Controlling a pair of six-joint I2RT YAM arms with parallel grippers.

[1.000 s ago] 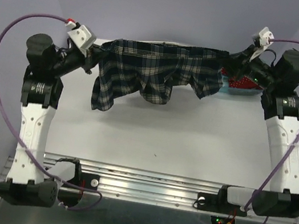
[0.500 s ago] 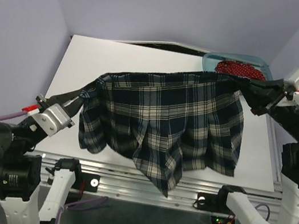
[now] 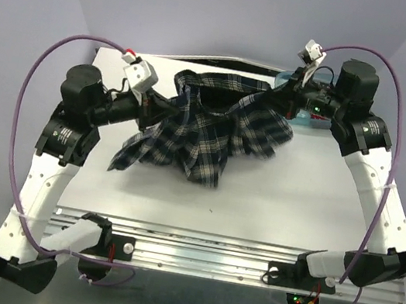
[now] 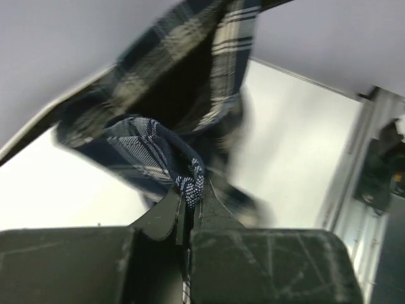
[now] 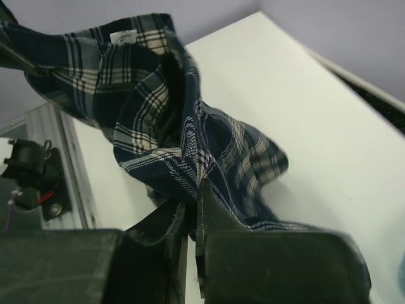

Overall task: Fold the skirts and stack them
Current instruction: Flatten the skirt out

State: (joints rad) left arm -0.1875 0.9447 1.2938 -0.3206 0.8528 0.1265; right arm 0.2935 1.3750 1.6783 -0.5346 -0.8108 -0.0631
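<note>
The navy-and-green plaid skirt (image 3: 208,125) hangs bunched between my two grippers over the far half of the table, its lower folds hanging above the white top. My left gripper (image 3: 166,104) is shut on the skirt's left edge; the left wrist view shows the cloth (image 4: 152,145) pinched between the jaws (image 4: 192,190). My right gripper (image 3: 271,101) is shut on the right edge; the right wrist view shows the plaid cloth (image 5: 164,120) gripped at the jaws (image 5: 193,187). The red dotted skirt is hidden behind the right arm.
A teal plastic tub (image 3: 320,124) stands at the far right of the white table (image 3: 257,201), mostly covered by my right arm. A metal rail (image 3: 202,248) runs along the near edge. Purple cables loop above both arms.
Both grippers have come closer together. The skirt, spread wide before, now sags bunched above the table.
</note>
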